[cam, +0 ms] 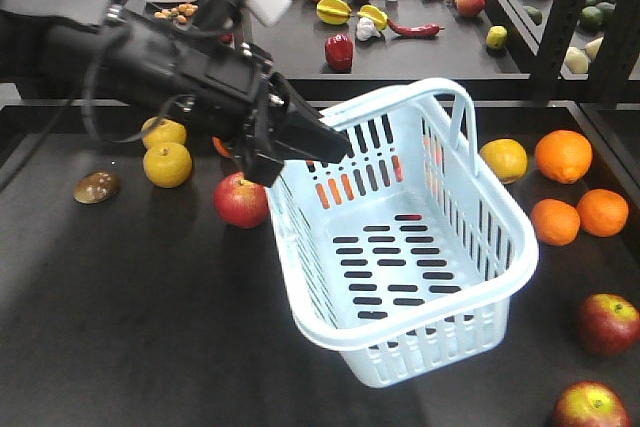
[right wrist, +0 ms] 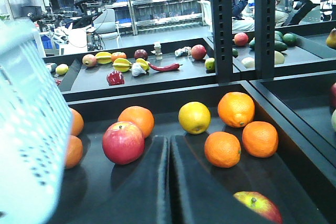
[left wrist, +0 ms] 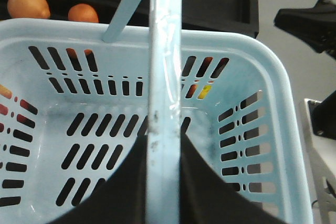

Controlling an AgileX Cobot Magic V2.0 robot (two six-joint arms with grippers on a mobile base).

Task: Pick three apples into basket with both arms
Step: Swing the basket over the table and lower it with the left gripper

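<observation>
The pale blue basket [cam: 500, 247] hangs tilted above the table, its open top facing the front. My left gripper [cam: 300, 152] holds it at the left side. In the left wrist view that gripper [left wrist: 164, 137] is shut on a pale blue bar of the basket [left wrist: 252, 61], which has no fruit inside. Two dark red apples [cam: 608, 322] [cam: 591, 407] with yellow-green patches lie at the front right. One of them [right wrist: 257, 205] sits right of my right gripper [right wrist: 169, 139], which is shut and empty. That gripper is outside the front view.
A brighter red apple [cam: 241, 200] lies left of the basket, near two yellow fruits [cam: 167, 163]. A pink-red apple [right wrist: 123, 141] lies ahead-left of the right gripper. Oranges [cam: 563, 155] [cam: 555, 221] and a lemon [cam: 503, 159] sit right of the basket. A rear tray [cam: 300, 47] holds assorted produce.
</observation>
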